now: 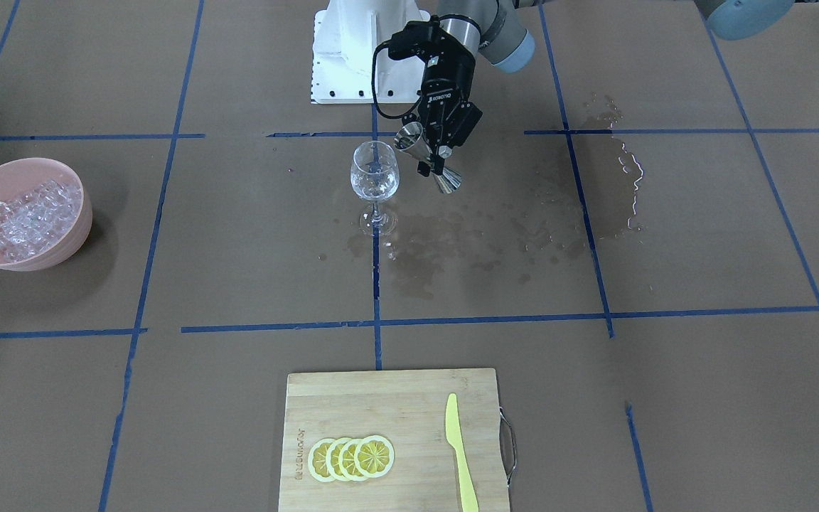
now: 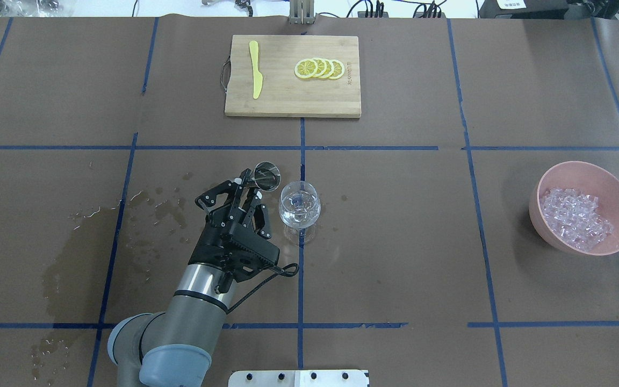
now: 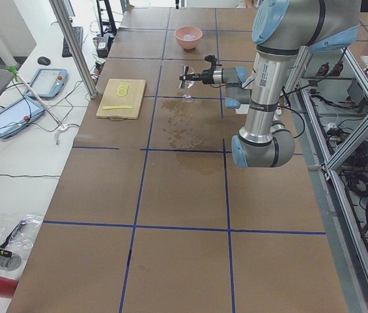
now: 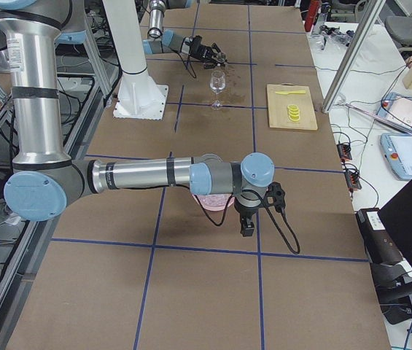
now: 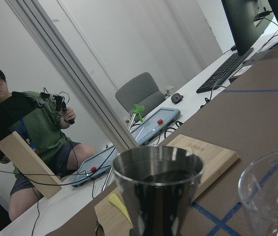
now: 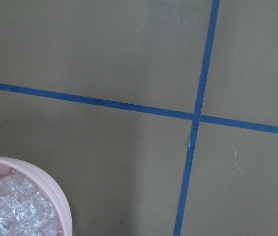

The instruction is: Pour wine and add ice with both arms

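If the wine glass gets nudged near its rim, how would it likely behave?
The wine glass would probably tip, not slide: tall bowl, thin stem, small foot. It looks like thin clear glass, so likely fragile. Wet patches on the table by its foot might let a low push skid it. The left hand holds a jigger close beside its rim.

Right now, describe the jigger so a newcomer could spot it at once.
Find the wine glass standing mid-table on a blue tape line. Just beside its rim, the left gripper holds the jigger. It is a small shiny steel double cone, tilted toward the upright clear glass.
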{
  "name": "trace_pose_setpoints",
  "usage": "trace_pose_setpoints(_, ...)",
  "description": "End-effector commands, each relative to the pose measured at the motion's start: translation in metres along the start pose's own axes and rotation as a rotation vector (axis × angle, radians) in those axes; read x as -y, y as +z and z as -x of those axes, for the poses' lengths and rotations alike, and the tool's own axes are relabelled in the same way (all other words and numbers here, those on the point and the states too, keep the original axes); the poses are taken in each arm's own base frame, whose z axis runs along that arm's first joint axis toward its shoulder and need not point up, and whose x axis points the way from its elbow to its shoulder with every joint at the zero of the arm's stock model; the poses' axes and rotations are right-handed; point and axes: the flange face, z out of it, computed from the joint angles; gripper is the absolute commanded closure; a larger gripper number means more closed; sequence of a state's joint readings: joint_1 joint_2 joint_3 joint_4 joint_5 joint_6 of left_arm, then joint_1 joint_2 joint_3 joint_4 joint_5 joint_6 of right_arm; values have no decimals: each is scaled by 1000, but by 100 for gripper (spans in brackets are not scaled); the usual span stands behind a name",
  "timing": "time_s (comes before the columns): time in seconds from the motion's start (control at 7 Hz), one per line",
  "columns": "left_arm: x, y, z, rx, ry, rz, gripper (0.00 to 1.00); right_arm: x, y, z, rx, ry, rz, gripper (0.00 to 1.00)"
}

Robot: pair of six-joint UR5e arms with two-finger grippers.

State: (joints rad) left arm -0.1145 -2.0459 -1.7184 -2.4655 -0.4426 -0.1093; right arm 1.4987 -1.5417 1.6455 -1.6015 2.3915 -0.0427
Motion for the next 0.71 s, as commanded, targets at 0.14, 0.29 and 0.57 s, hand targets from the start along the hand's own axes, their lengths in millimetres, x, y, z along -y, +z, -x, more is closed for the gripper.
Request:
trace_pose_setpoints(0.14,24,9,-6,60,339,34,100,1,1,0,0,2,3,0)
trace_pose_setpoints(0.29,22,9,-6,66,361,36,100,0,1,0,0,4,5,0)
trace_pose_setpoints(0.57,17,12,-8,80,511,49,100,0,4,-3,2,8,8,0)
